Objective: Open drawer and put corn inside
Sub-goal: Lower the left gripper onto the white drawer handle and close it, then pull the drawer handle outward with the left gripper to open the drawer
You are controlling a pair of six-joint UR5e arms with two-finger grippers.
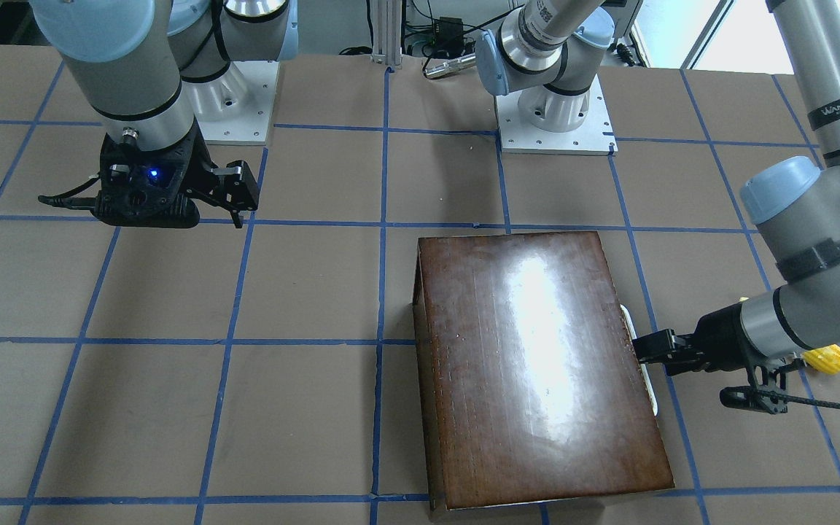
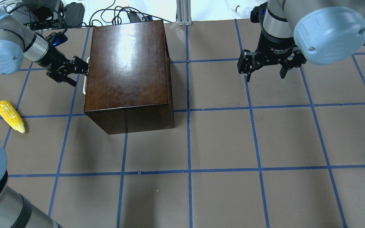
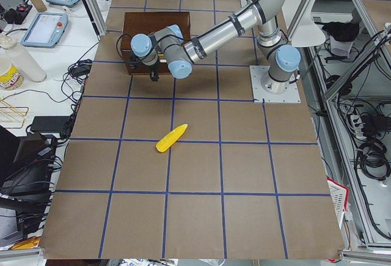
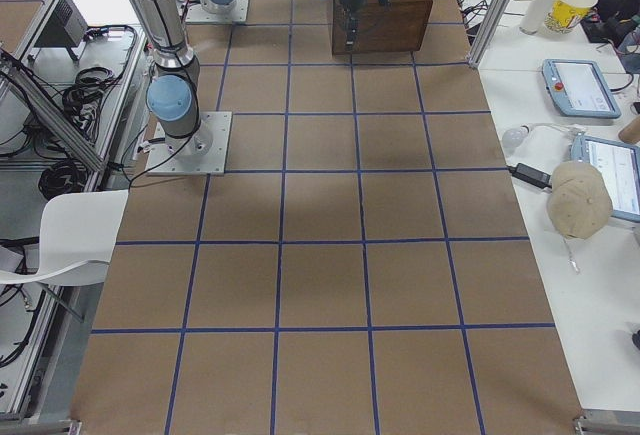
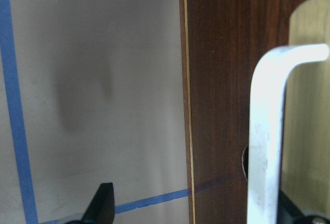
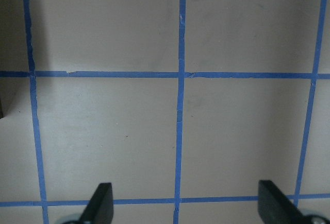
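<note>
The glossy dark-brown box stands on the table with its drawer shut; the dark front panel and whitish handle fill the right part of the left wrist view. The handle faces my left arm. My left gripper is open at the handle, which lies between its fingers, close to one of them. The yellow corn lies on the table beside the left arm, apart from the box. My right gripper is open and empty, hovering over bare table.
The table is brown board with a grid of blue tape. The arm base plates sit at the robot's edge. Cables and equipment lie beyond the box at the far edge.
</note>
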